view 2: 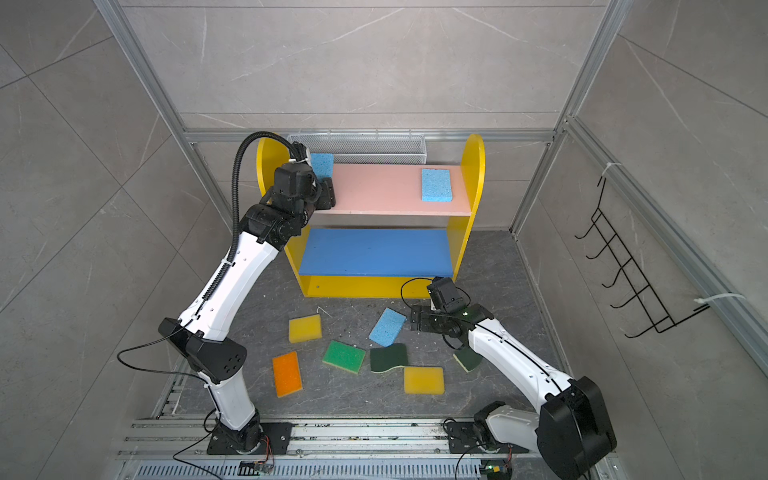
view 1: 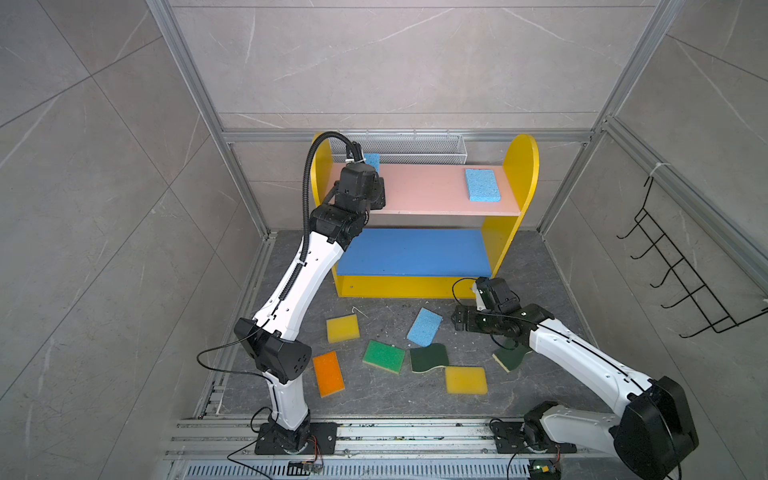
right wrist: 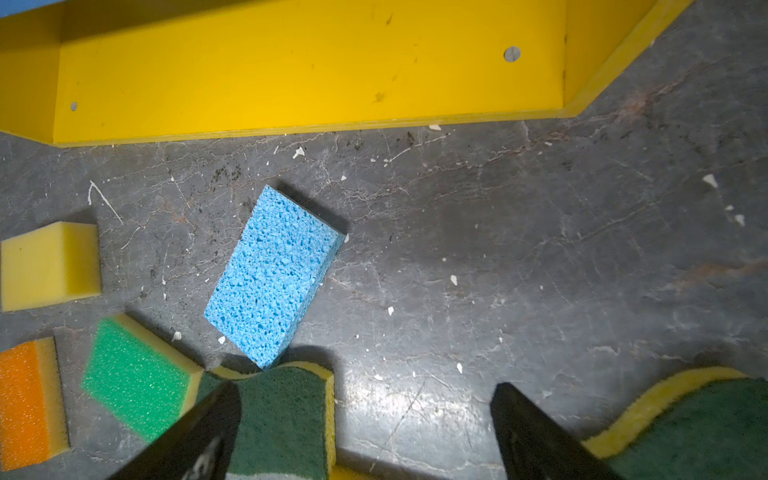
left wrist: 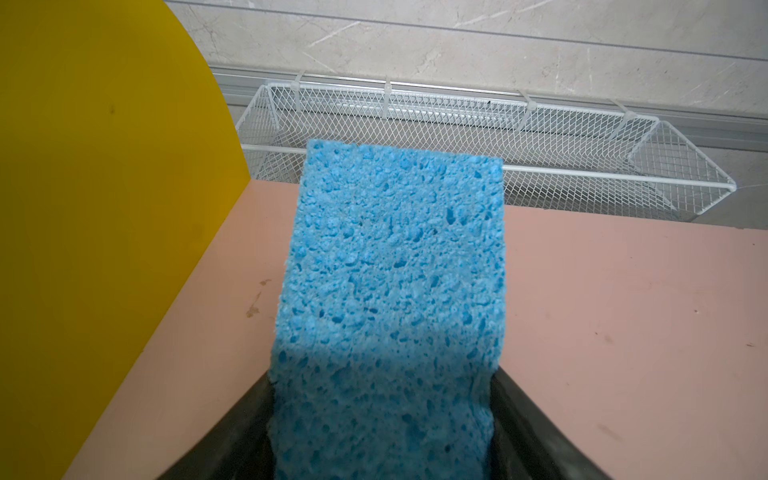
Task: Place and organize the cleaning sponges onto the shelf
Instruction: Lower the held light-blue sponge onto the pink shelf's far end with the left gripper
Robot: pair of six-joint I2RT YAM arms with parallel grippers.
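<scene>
Holding one short end of a light blue rectangular foam sponge (left wrist: 395, 257), the left gripper (left wrist: 382, 374) presses its two black fingers on the sponge's sides. The sponge's long side points straight away from the gripper, toward the white wire mesh basket (left wrist: 540, 137). It sits over the left end of the pink top board (left wrist: 602, 311) of the small yellow three-board shelf (view 1: 521, 174). I cannot tell if it lies flat yet. To let go, I think the gripper must open and pull straight back. A second light blue sponge (view 1: 482, 185) lies at the board's right end. The right gripper (right wrist: 365, 386) is wide open and empty, low over the dark grey stone floor (right wrist: 540, 270). A third light blue sponge (right wrist: 274, 274) lies slanted just ahead, so that arm is nearer to it.
</scene>
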